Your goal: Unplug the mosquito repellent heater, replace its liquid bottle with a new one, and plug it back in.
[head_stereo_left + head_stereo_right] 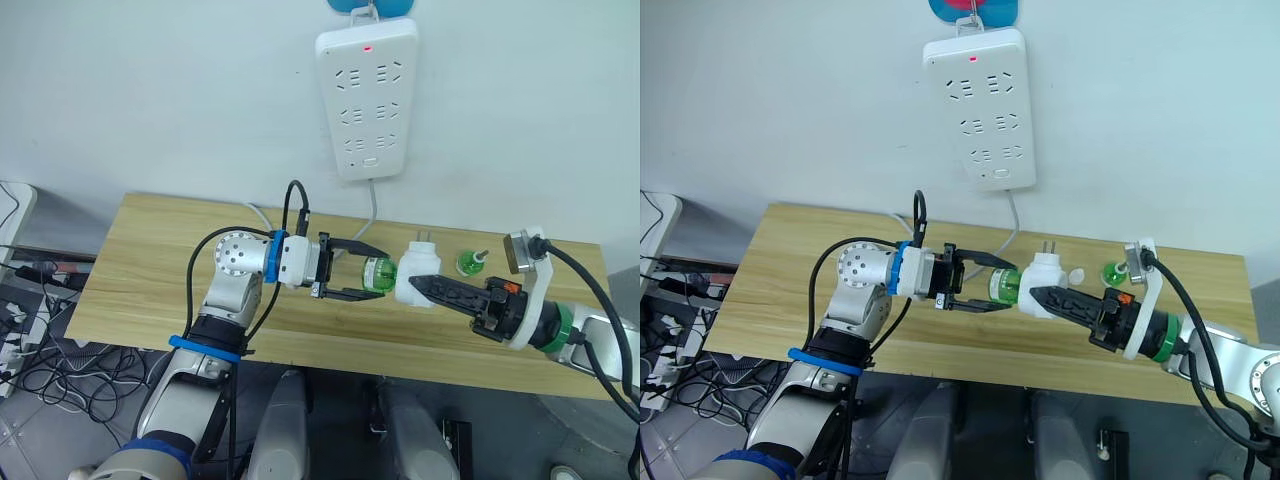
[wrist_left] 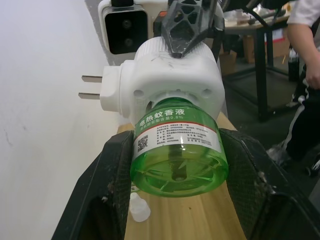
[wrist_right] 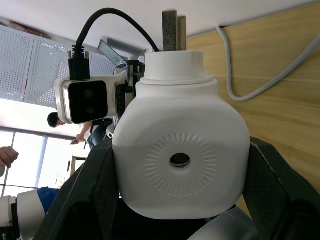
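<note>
Midair, right gripper (image 1: 432, 290) clamps heater (image 1: 417, 275); left gripper (image 1: 362, 272) seemingly pinches its bottle (image 1: 379, 275).

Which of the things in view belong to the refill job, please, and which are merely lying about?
Belonging to the job:
heater, held by the right gripper
green bottle in the heater, between the left gripper's jaws
second green bottle on the table
power strip on the wall

Lying about:
small white cap
floor cables
</note>
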`<state>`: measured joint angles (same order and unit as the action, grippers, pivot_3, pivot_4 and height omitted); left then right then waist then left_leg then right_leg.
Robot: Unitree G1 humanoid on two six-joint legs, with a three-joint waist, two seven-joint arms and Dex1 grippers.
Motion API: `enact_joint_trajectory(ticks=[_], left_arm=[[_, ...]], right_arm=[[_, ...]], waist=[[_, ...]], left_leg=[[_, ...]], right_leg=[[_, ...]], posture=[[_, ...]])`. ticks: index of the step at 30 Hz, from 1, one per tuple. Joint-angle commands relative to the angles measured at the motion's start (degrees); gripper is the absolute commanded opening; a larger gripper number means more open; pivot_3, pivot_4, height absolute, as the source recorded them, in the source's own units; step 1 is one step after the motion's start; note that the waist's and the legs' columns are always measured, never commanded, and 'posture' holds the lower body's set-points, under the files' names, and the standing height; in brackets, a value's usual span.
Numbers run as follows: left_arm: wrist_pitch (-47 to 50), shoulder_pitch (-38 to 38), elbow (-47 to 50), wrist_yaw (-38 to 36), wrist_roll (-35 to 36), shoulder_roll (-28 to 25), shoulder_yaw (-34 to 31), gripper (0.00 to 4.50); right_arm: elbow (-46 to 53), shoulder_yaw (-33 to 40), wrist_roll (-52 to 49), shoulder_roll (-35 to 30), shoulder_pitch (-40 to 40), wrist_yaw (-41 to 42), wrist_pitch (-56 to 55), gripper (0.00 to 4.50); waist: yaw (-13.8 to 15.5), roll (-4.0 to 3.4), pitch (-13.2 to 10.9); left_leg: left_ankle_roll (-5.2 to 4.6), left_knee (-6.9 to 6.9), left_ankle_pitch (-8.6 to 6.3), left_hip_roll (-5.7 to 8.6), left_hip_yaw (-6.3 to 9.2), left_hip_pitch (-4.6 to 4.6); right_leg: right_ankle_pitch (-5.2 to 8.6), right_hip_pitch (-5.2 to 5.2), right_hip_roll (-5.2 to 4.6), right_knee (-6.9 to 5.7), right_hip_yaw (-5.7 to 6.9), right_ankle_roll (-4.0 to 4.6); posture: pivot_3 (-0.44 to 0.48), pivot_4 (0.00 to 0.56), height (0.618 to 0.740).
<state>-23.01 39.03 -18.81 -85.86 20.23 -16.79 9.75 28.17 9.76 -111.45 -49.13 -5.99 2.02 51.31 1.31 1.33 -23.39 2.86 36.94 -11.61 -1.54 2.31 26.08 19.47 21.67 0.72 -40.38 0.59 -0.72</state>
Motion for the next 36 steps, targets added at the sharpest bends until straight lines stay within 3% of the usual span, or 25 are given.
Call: enact_joint_trajectory(ticks=[1,17,23,31,36], left_arm=[[7.18,-0.43,5.33,1.02,2.6,1.63,2.51,2.25],[64.51,0.43,23.2,6.02,22.19,-5.72,1.01,2.25],[95.23,4.64,21.23,11.4,34.77,-7.94,-1.46,2.25],[112.76,9.46,14.11,17.47,39.38,-4.92,-5.83,2.25],[113.77,9.37,14.43,19.49,39.12,-3.58,-6.99,2.25]], right_arm=[[5.03,-1.6,-1.55,0.11,-1.04,0.91,-1.38,2.98],[4.42,-2.39,-1.55,-11.18,-3.84,15.75,3.05,2.98],[3.81,-3.8,-1.55,-13.82,-5.8,18.78,4.41,2.98],[2.81,-4.88,-1.55,-14.89,-7.73,19.99,5.25,2.98],[2.4,-5.17,-1.55,-14.49,-8.67,19.83,5.19,2.98]], waist=[[-0.01,0.0,0.0],[-0.04,0.0,0.0],[-0.22,0.0,0.0],[-0.33,0.0,0.0],[-0.35,0.0,0.0]], left_leg=[[0.0,0.0,0.0,0.0,0.0,0.0],[0.01,0.0,0.01,-0.02,0.21,0.02],[0.01,-0.01,0.0,-0.02,0.51,0.02],[0.01,0.01,0.01,-0.02,0.55,0.05],[0.01,-0.01,0.01,-0.03,0.52,0.05]], right_leg=[[0.0,0.0,0.0,0.0,0.0,0.0],[0.0,0.0,0.0,0.03,-0.01,-0.01],[0.01,-0.01,0.0,0.05,-0.01,-0.02],[0.01,-0.01,-0.01,0.07,0.01,-0.02],[0.01,0.0,-0.02,0.09,0.01,-0.02]], posture=[[0.04,0.39,0.74],[0.049,0.389,0.74],[0.044,0.393,0.74],[0.041,0.396,0.74],[0.038,0.398,0.74]])
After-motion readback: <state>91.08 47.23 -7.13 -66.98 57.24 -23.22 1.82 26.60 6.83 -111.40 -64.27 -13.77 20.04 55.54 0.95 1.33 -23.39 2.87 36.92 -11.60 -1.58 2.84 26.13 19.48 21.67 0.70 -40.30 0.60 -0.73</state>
